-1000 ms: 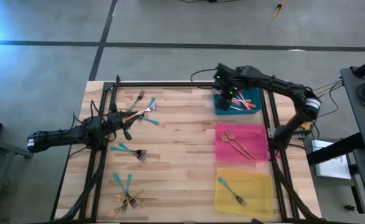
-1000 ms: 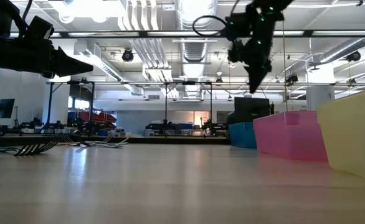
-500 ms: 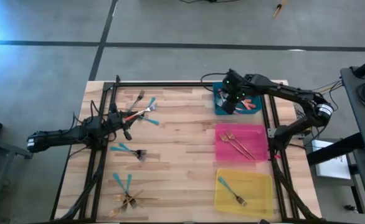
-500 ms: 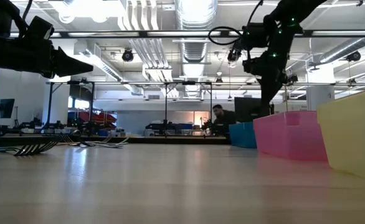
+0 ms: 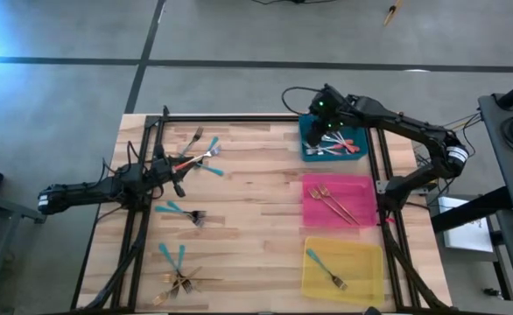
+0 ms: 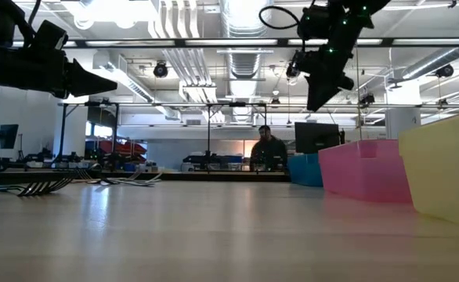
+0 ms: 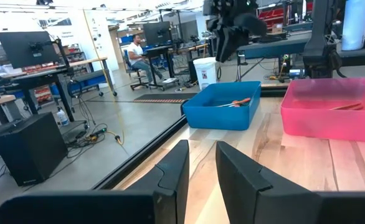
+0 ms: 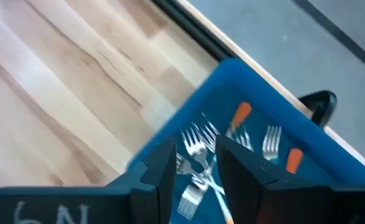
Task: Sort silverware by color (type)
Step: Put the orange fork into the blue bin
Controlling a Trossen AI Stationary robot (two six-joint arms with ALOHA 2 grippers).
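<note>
Metal forks (image 5: 189,163) — light, stiff, slippery, best pinched mid-handle — scattered across wooden surface (image 5: 256,219) beside left claw (image 5: 179,166), fingers apart; right claw (image 5: 313,138) above blue tray (image 5: 306,150), empty, slightly parted.

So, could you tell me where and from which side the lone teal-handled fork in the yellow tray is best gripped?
I would grip the teal-handled fork at mid-handle, coming straight down from above. It lies flat and diagonal in the yellow tray, apart from its walls, so the fingers should close across the slim handle, not along it. The handle end is nearer the tray's far left corner.
</note>
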